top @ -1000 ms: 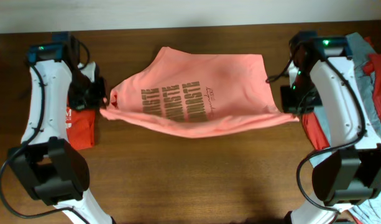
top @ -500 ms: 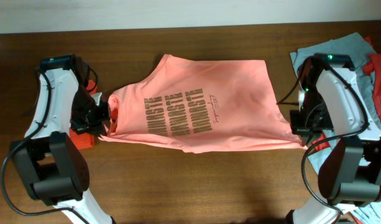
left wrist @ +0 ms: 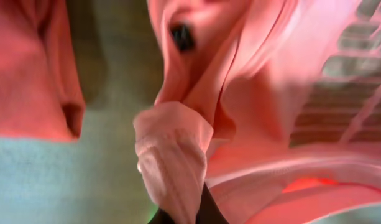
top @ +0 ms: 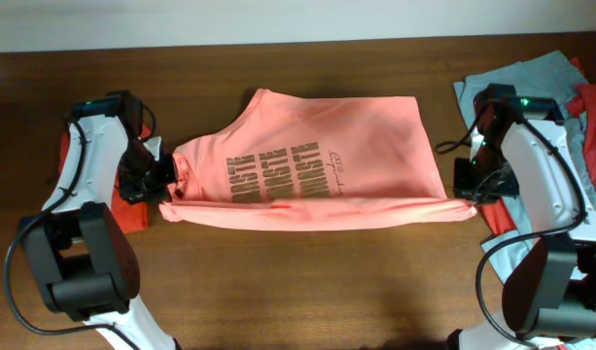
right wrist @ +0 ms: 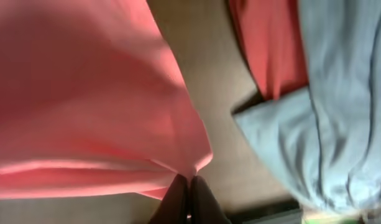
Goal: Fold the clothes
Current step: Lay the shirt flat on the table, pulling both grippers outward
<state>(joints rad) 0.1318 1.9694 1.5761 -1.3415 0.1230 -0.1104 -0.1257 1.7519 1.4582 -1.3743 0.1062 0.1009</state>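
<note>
- Overhead: the salmon-pink shirt (top: 317, 160) lies spread across the middle of the table (top: 298, 282), dark lettering facing up. Its near edge is a straight band stretched between my two pincers.
- Overhead: my left pincer (top: 167, 191) is clamped on the shirt's left end and my right pincer (top: 463, 200) on its right end.
- Overhead: an orange-red shirt (top: 132, 216) lies partly under my left arm. A grey-blue shirt (top: 531, 73) and a red shirt (top: 594, 102) are heaped at the table's right edge, with my right arm over them.
- Left wrist: my left pincer (left wrist: 181, 214) is nearly buried. A bunched roll of the salmon-pink shirt (left wrist: 252, 93) drapes over the fingertips, which are pinched together on it. The orange-red shirt (left wrist: 28, 74) hangs blurred at the left.
- Right wrist: my right pincer (right wrist: 189, 198) is closed tight on one corner of the salmon-pink shirt (right wrist: 84, 106), which fans out to the left. Bare table (right wrist: 196, 56) separates that corner from the red shirt (right wrist: 271, 43) and the grey-blue shirt (right wrist: 327, 124).
</note>
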